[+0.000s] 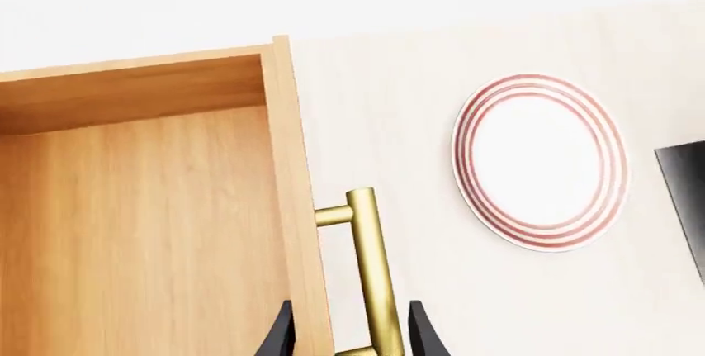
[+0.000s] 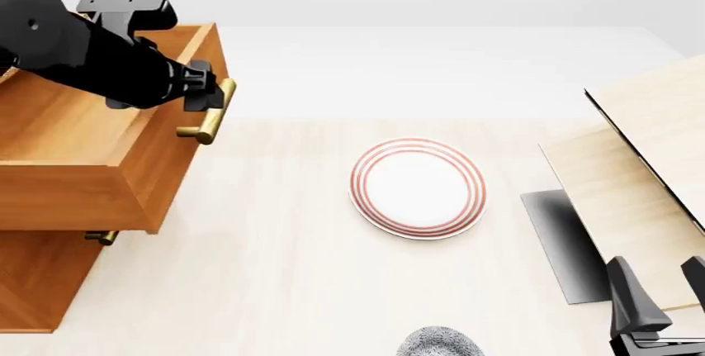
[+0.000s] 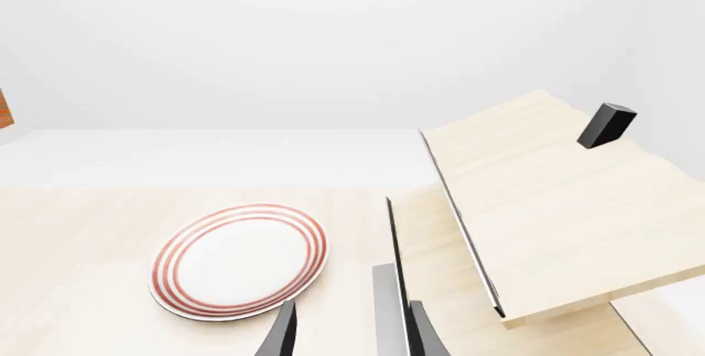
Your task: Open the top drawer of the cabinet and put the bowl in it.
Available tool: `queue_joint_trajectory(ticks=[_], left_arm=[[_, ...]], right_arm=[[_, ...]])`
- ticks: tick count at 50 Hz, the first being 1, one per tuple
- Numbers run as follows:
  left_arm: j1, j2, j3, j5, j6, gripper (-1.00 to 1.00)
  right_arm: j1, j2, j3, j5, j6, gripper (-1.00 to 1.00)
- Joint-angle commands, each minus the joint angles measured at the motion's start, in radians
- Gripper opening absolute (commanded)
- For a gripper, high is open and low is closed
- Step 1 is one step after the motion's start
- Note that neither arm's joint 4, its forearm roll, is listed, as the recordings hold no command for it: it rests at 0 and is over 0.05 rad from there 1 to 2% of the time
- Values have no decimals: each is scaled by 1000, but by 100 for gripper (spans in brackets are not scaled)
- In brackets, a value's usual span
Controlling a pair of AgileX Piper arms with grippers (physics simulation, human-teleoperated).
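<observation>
Top drawer pulled out of cabinet at table's left edge. L gripper at drawer's brass handle, fingers wide apart, straddling the bar; contact can't be confirmed. Bowl at near table edge, cut off by frame. R gripper over near-right corner, fingers apart, holding nothing. Red-ringed plate mid-table, pale boards at right.

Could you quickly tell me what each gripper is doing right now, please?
Left gripper: around the top drawer's brass handle; fingers wide apart.
Right gripper: open, holding nothing.
</observation>
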Motion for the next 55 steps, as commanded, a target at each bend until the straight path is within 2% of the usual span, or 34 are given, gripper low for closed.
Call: queue_joint_trajectory(ticks=[1,10,19,20,21,22,24,25,29,37,55], left_arm=[[-54,11,-15,-3,-9,100],[-106,25,-18,-13,-32,100],[-122,35,-18,-13,-33,100],[-156,42,-24,-17,-45,100],[-219,50,-30,-29,-94,100],[-223,50,-24,-32,-105,100],[-145,37,-13,-15,-38,100],[-191,46,-17,-21,-74,100],[-135,26,3,-15,-40,100],[-63,-37,42,-1,-16,100],[-8,-121,69,42,19,100]], right_arm=[[0,-2,1,1,0,100],[-1,-2,1,1,-1,100],[-1,-2,1,1,0,100],[-1,-2,1,1,0,100],[0,-2,1,1,-1,100],[-1,-2,1,1,0,100],[-1,-2,1,1,0,100],[-1,-2,1,1,0,100],[0,-2,1,1,0,100],[-1,-2,1,1,0,100],[0,-2,1,1,0,100]])
